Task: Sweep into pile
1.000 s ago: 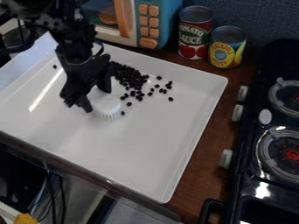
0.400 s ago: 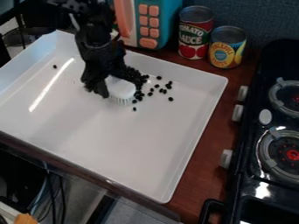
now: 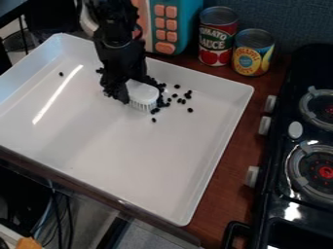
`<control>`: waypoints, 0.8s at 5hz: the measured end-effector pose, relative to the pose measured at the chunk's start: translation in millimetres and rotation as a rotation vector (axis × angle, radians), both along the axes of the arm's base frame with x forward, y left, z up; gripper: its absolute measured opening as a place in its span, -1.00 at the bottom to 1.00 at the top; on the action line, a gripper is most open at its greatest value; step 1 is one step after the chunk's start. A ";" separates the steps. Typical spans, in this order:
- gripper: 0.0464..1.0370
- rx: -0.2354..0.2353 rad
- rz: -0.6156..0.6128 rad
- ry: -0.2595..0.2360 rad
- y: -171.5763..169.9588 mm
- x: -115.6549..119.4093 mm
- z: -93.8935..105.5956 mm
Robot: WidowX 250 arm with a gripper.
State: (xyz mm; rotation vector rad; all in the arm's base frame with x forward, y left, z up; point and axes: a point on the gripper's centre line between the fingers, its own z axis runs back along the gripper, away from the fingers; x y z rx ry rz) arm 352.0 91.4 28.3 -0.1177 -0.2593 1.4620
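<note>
Currently: one white brush (image 3: 143, 92), clamped in my claw (image 3: 135, 88), bristles down on the tray (image 3: 130, 165) beside dark beans (image 3: 180, 100). Brush: probably light, slick; best held across its rigid body. Beans: likely hard, apt to roll.

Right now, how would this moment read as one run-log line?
Sweep into pile | hand: gripping white brush | brush: bristles down on tray | dark beans: bunched beside brush, others scattered | sweep: unfinished

Dark beans (image 3: 179, 100) partly hidden, arm (image 3: 120, 48) cropped above, stove (image 3: 280, 204) cropped right
</note>
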 end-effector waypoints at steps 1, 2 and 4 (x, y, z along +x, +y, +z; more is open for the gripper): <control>0.39 -0.010 -0.005 -0.006 -5.2 5.7 1.9; 0.39 -0.028 -0.013 -0.004 -9.1 6.8 3.2; 0.39 -0.062 -0.043 -0.083 -0.5 0.9 52.1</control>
